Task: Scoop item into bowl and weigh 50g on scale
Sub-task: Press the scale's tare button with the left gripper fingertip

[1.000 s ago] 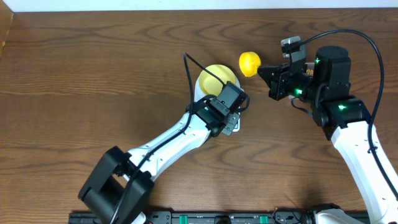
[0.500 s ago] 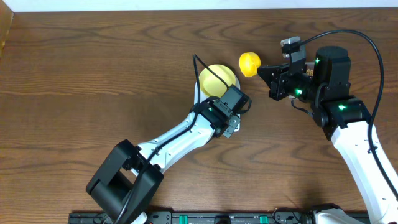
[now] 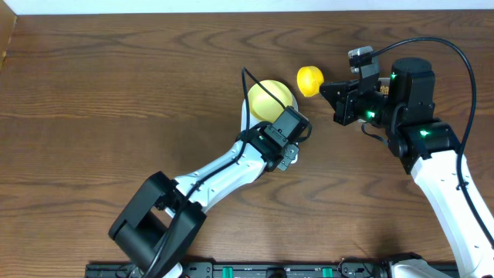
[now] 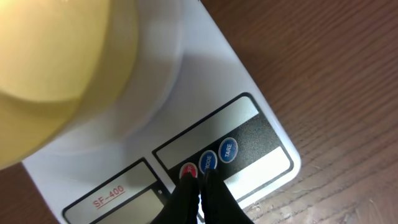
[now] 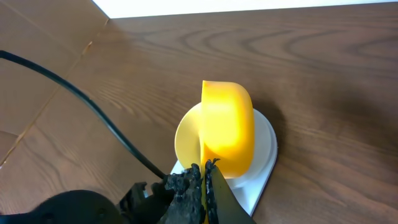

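The pale yellow-green bowl (image 3: pixel 270 98) stands on the white scale (image 3: pixel 247 117) at mid-table and looks empty from overhead. In the left wrist view the bowl (image 4: pixel 56 62) fills the upper left above the scale's (image 4: pixel 205 68) display and three round buttons. My left gripper (image 4: pixel 198 175) is shut, with its tips on the button row between the red and the middle blue button; it also shows overhead (image 3: pixel 287 154). My right gripper (image 5: pixel 205 168) is shut on the handle of the yellow scoop (image 5: pixel 227 134) and holds it above the table to the right of the bowl (image 3: pixel 309 79). A few beans are in view overhead, behind my right gripper.
Dark wood table (image 3: pixel 116 93) all around. A cardboard-coloured surface (image 5: pixel 37 68) lies beyond the table's left edge in the right wrist view. A black cable (image 5: pixel 93 112) of the left arm runs in front of the scale.
My left arm has shifted slightly to the right over the scale's front. The right arm and the scoop have not moved.
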